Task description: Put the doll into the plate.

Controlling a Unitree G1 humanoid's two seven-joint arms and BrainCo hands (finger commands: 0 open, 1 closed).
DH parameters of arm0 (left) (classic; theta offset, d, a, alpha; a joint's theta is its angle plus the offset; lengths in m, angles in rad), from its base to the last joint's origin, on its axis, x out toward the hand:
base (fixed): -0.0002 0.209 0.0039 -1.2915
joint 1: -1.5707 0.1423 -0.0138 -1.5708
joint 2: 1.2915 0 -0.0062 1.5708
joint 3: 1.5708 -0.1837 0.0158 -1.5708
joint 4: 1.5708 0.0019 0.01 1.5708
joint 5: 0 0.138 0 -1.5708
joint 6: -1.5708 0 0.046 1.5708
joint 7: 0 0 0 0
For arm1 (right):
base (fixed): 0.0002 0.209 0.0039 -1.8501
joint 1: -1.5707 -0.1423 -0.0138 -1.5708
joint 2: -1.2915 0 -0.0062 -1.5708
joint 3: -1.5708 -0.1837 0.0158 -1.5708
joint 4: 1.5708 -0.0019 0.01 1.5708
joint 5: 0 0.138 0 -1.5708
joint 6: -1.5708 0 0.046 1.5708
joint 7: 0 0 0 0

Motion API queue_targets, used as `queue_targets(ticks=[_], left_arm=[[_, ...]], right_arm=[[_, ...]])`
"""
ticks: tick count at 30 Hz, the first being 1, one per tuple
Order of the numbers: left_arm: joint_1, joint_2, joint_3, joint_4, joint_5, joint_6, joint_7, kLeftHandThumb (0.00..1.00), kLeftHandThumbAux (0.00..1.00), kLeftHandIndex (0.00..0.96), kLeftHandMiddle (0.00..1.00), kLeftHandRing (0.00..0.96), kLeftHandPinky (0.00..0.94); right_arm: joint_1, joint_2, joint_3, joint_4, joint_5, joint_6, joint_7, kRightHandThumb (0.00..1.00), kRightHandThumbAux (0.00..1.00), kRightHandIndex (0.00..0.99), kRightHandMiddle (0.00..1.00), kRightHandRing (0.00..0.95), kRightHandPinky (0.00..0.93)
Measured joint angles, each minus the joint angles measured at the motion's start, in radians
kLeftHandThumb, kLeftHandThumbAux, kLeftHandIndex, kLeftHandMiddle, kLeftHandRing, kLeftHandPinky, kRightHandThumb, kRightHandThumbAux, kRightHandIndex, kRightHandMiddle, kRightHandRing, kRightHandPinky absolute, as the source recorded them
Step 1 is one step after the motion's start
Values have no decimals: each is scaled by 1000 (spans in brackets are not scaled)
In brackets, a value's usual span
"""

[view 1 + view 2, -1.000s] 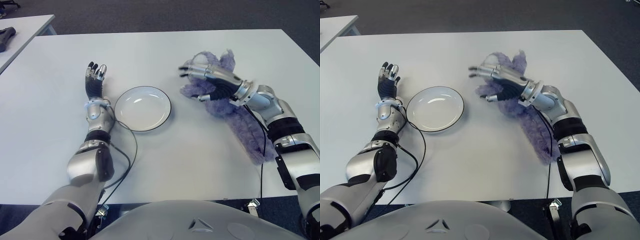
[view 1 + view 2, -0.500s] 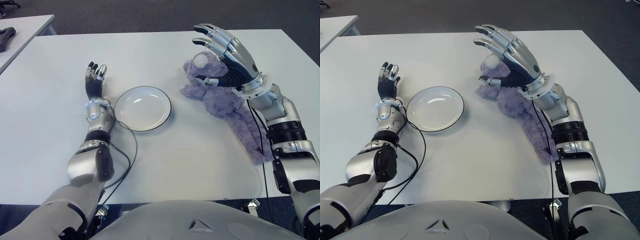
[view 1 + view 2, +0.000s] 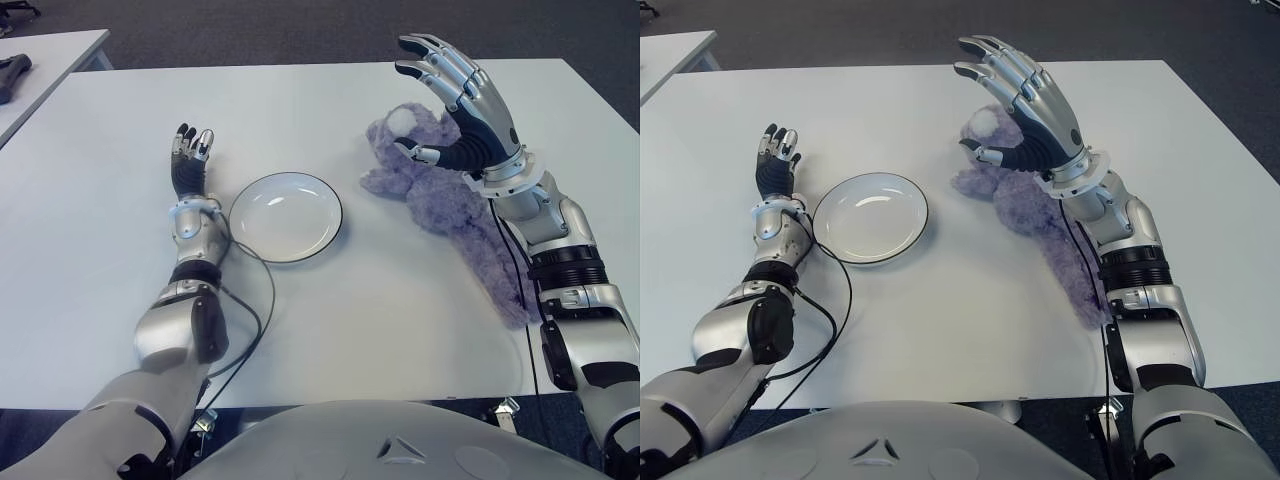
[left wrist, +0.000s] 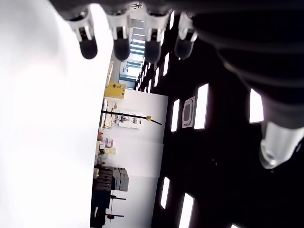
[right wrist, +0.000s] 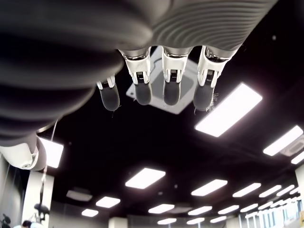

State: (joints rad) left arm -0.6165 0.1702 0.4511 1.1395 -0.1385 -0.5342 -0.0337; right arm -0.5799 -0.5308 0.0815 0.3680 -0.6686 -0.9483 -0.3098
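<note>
White table (image 3: 330, 310), dark carpet beyond; corner of a 2nd white table (image 3: 50, 50) at far left w/ a dark object (image 3: 12, 72) on it, can't ID. Doll (image 3: 440, 205): fuzzy purple plush, lying on table to the right of the white dark-rimmed plate (image 3: 286, 217), not in it. Its lower part runs under the right forearm, partly hidden. Right hand (image 3: 455, 105) raised above doll's head, fingers spread, holding nothing. Left hand (image 3: 188, 160) shows left of plate, fingers extended, empty.
</note>
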Motion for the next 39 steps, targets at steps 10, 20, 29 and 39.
queue_targets(ticks=[10, 20, 29, 39], left_arm=[[0, 0, 0, 0, 0, 0, 0, 0, 537, 47, 93, 44, 0], [0, 0, 1, 0, 0, 0, 0, 0, 529, 44, 98, 50, 0], [-1, -1, 2, 0, -1, 0, 0, 0, 532, 40, 106, 58, 0], [-1, 1, 3, 0, -1, 0, 0, 0, 532, 42, 108, 57, 0]], right_arm=[[-6, 4, 4, 37, 4, 6, -1, 344, 421, 122, 89, 74, 107], [-83, 4, 25, 222, 3, 5, -28, 311, 387, 132, 77, 53, 68], [-156, -37, 57, 399, -6, 14, -34, 273, 372, 55, 15, 16, 70], [-197, -88, 95, 505, -30, 50, -39, 279, 392, 25, 0, 19, 80]])
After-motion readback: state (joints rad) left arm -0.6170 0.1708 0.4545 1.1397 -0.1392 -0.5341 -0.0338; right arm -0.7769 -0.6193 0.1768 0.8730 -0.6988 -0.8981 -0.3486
